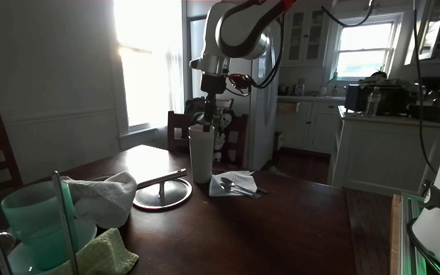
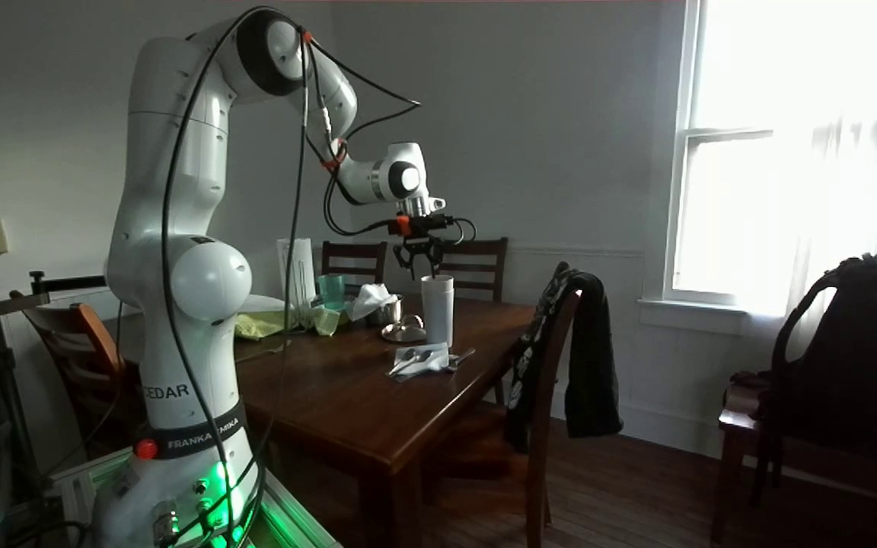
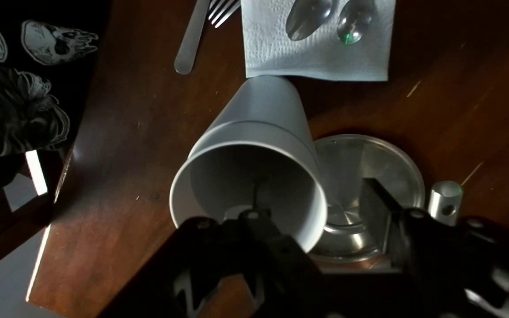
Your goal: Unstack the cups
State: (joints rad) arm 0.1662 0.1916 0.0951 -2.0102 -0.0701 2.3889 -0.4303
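Two tall white cups [image 1: 201, 158] stand upright on the table, nested one in the other. They also show in the other outside picture, an exterior view [image 2: 438, 316]. In the wrist view the upper cup's mouth [image 3: 254, 165] faces me, and the lower cup's rim [image 3: 259, 126] shows just below it. My gripper [image 3: 314, 198] is open, with its fingers wide apart. One finger is over or in the cup's mouth; the other is outside the cup, above the metal lid. In both exterior views the gripper [image 1: 206, 128] [image 2: 423, 270] is at the cups' top. The fingertips' depth is unclear.
A metal lid [image 1: 180, 196] lies beside the cups. A napkin [image 1: 216, 189] with two spoons [image 3: 309, 17] and a fork [image 3: 188, 55] is close by. A white cloth [image 1: 107, 191], a teal cup [image 1: 36, 217] and a yellow-green cloth [image 1: 105, 252] stand further along the table [image 1: 281, 229].
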